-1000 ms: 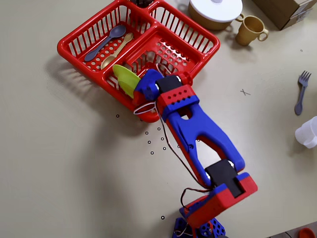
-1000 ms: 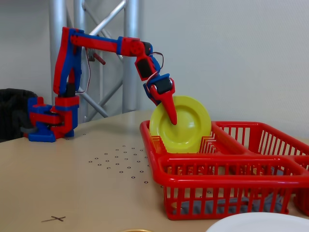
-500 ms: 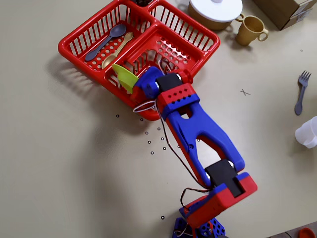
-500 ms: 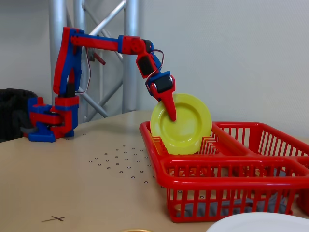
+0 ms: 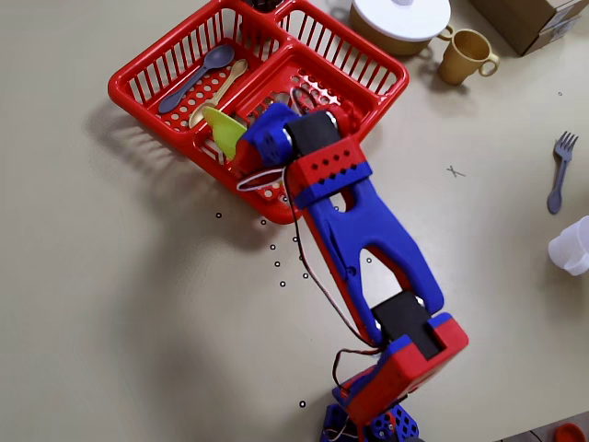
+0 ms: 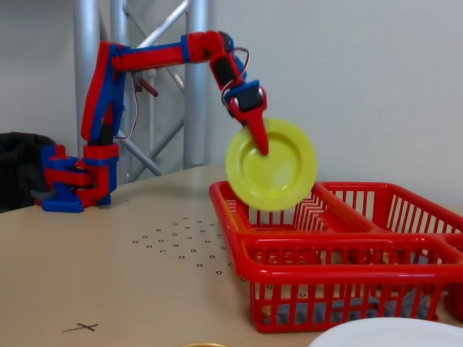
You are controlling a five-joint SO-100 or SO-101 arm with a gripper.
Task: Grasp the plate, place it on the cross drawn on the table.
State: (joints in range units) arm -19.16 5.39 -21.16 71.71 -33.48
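Observation:
The lime-green plate (image 6: 275, 168) hangs on edge in the red basket (image 6: 340, 267), its lower edge still below the rim in the fixed view. My gripper (image 6: 260, 142) is shut on the plate's upper rim, one red finger across its face. From overhead the plate (image 5: 224, 131) shows as a thin green sliver over the basket's left side, and the gripper itself is hidden under the blue wrist (image 5: 269, 138). The cross (image 5: 455, 171) is a small grey x on the table (image 5: 110, 304) right of the arm, also seen at the front left as the cross (image 6: 81, 327) in the fixed view.
Two spoons (image 5: 204, 81) lie in the basket (image 5: 147, 74). A white-lidded pot (image 5: 400, 20), a tan mug (image 5: 465, 55), a grey fork (image 5: 558, 170) and a white cup (image 5: 572, 246) sit to the right. Black ringed dots (image 5: 287, 267) mark the table near the arm.
The gripper has lifted the plate up out of the basket's rack; its lower edge still hangs below the basket rim. The arm has raised and shifted slightly.

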